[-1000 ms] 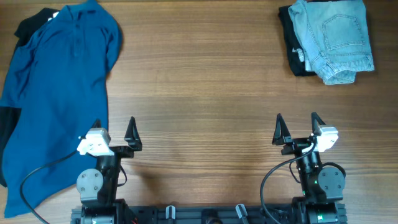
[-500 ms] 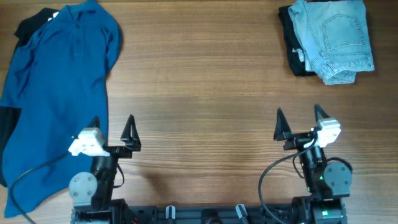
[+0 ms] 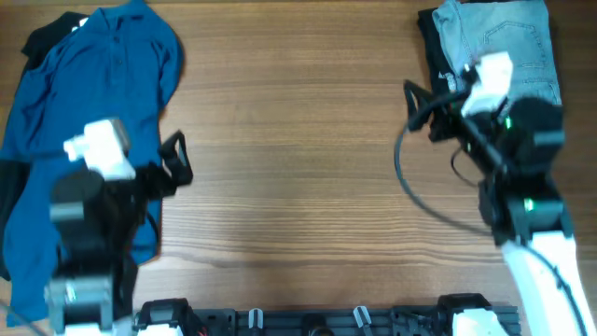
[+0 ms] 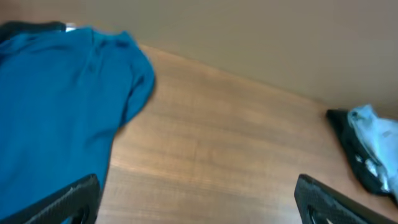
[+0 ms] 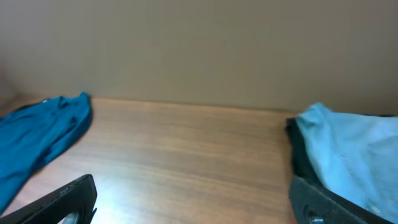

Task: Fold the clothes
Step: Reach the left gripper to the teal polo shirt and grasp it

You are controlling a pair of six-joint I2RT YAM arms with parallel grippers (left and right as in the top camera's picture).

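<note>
black garment point(image 3: 42, 37): far-left corner, lying under the shirt; only its edges show.
blue shirt point(image 3: 84, 121): spread along the left side of the table, collar toward the far edge. One sleeve is turned in at the right side. The lower body runs to the near-left corner and is partly hidden by the left arm.
left gripper point(image 3: 175, 159): over the shirt's right edge, at about mid-length. Fingers are spread wide, with both tips point(image 4: 74, 199) at the bottom corners of the wrist view. Nothing is held.
table point(image 3: 298, 140): bare wood between the two piles.
right gripper point(image 5: 193, 200): raised near the jeans pile, pointing across the table. Fingers are spread wide and hold nothing. No contact with cloth is visible.
jeans point(image 3: 513, 28): pale denim, folded in the far-right corner on top of a dark cloth point(image 3: 429, 37).
step in hand (judged): reach-out, no fold yet started. The shirt looks like the first piece.
how to do it well:
- Bring the shirt toward the middle, where both arms can reach it.
- Pinch one layer at the side seam, not a bunch, and keep the black garment out of the grasp.
- Flatten the turned-in sleeve before creasing.
- Lift low and drag slowly so the cloth stays square.
risk (judged): the right arm is well apart from the shirt, so a one-handed pull may skew it.
</note>
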